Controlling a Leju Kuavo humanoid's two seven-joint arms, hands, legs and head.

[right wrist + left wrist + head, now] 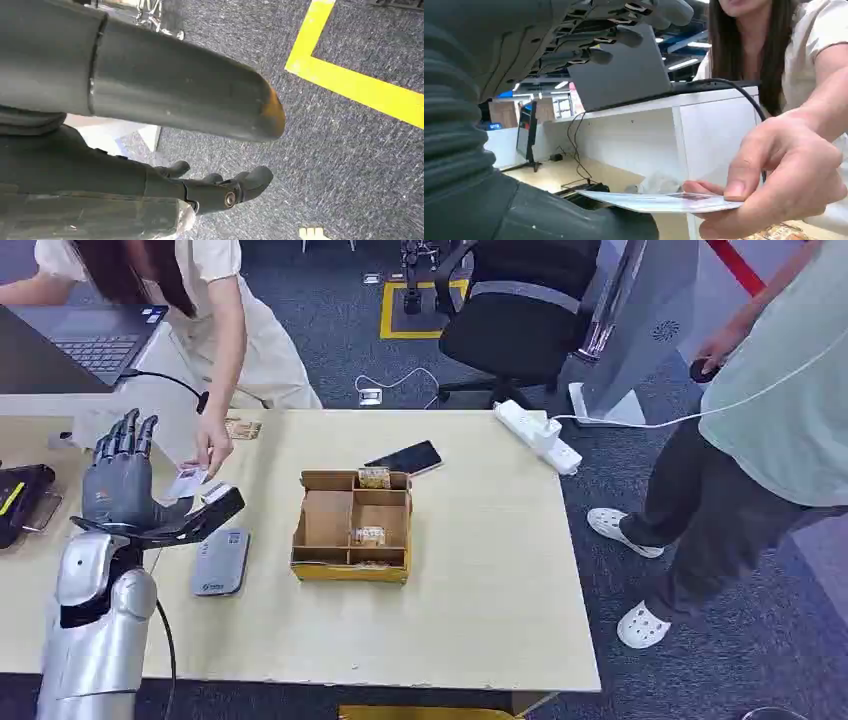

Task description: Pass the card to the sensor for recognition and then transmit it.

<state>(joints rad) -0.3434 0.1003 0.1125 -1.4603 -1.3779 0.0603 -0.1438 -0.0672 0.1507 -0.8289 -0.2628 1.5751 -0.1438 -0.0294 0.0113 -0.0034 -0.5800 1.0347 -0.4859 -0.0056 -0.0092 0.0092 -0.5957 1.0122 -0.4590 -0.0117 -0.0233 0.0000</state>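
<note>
My left hand (125, 485) is raised over the left part of the table, fingers up and spread, thumb stretched out to the right. A person's hand (211, 447) pinches a white card (187, 481) and holds it at my palm, just above the thumb. In the left wrist view the card (659, 201) lies flat over my thumb (549, 220), gripped by the person's hand (784, 175), while my fingers (624, 35) stay well apart from it. The grey flat sensor (220, 562) lies on the table below the hand. My right hand (215, 187) hangs over the carpet, holding nothing.
A cardboard divider box (352, 525) with small packets stands mid-table, a black phone (405, 458) behind it. A power strip (537, 430) lies at the far right edge. A laptop (85, 335) and a black pouch (20, 495) are at the left. A second person (760, 430) stands at the right.
</note>
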